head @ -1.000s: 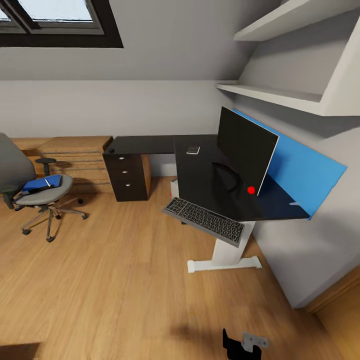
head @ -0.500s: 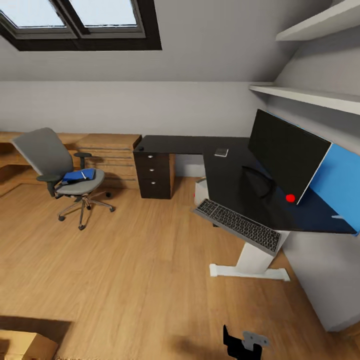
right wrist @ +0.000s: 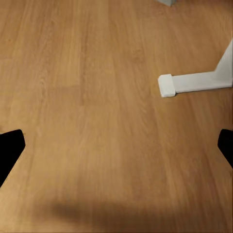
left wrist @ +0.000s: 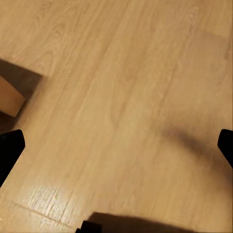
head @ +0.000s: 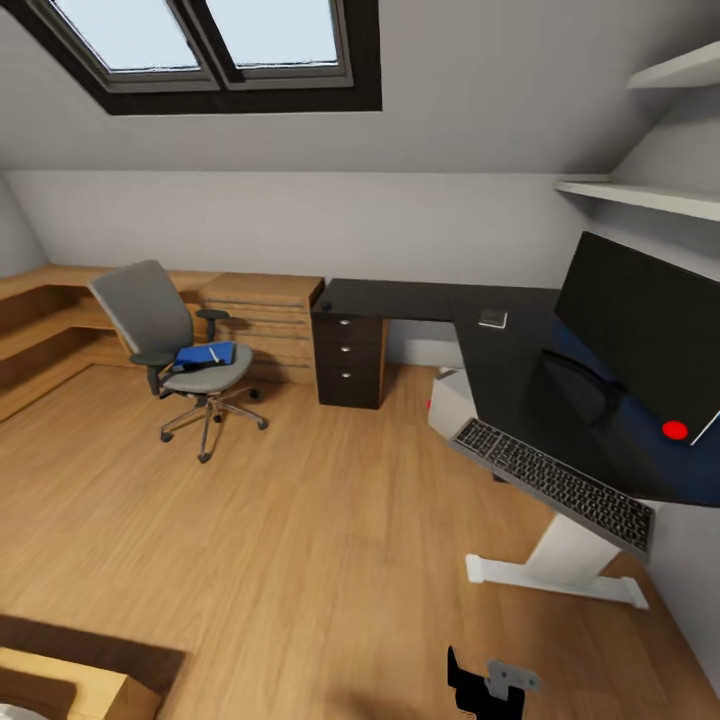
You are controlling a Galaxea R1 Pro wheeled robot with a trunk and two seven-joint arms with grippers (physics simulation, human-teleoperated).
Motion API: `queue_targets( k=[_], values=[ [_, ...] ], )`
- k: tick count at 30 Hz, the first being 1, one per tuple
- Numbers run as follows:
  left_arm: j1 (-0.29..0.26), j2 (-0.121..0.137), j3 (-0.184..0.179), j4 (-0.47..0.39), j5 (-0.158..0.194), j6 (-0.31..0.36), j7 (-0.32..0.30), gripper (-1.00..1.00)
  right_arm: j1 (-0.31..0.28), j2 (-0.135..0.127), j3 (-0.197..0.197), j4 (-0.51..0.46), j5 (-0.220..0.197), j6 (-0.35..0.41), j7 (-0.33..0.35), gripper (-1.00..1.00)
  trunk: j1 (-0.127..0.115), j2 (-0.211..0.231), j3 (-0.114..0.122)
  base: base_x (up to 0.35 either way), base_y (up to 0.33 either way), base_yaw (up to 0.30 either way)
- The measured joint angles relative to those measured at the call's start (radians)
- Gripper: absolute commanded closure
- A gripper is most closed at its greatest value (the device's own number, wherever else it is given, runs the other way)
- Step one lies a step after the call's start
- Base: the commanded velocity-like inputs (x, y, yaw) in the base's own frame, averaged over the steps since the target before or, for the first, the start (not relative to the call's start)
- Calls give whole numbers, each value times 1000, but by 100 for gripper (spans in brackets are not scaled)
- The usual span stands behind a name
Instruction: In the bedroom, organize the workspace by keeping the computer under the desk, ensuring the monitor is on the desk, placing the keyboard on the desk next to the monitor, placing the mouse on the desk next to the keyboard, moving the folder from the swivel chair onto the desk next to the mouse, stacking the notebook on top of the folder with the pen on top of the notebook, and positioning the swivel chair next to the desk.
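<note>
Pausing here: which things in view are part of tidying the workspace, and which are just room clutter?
Job:
grey swivel chair carrying blue flat items
black-topped desk
wide black monitor
black keyboard overhanging the desk edge
light grey computer under the desk

Just there:
low light-wood cabinet
white wall shelves
skylight window

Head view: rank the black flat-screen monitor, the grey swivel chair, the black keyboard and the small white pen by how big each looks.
1. Black flat-screen monitor, though it is nearer and cut off at the edge.
2. Grey swivel chair, farther away, so this order is unsure.
3. Black keyboard.
4. Small white pen.
</note>
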Motion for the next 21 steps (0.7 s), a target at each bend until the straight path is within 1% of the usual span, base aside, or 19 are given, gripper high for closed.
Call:
queue_targets(
  k=[4, 7, 12, 21],
  values=[
    [0, -1, 0, 1, 0, 2, 0, -100, 1, 0, 0, 0, 22, 0, 1, -100, 0, 0, 6, 250, 249, 10],
    [0, -1, -1, 1, 0, 2, 0, -100, 1, 0, 0, 0, 31, 2, 2, -100, 0, 0, 11, 251, 245, 3],
    [0, 0, -1, 1, 0, 2, 0, -100, 1, -1, 0, 0, 34, 6, 2, -100, 0, 0, 17, 259, 223, 1],
    [0, -1, -3, 1, 0, 2, 0, -100, 2, -1, 0, 0, 35, 8, 5, -100, 0, 0, 18, 278, 176, 0]
  ],
)
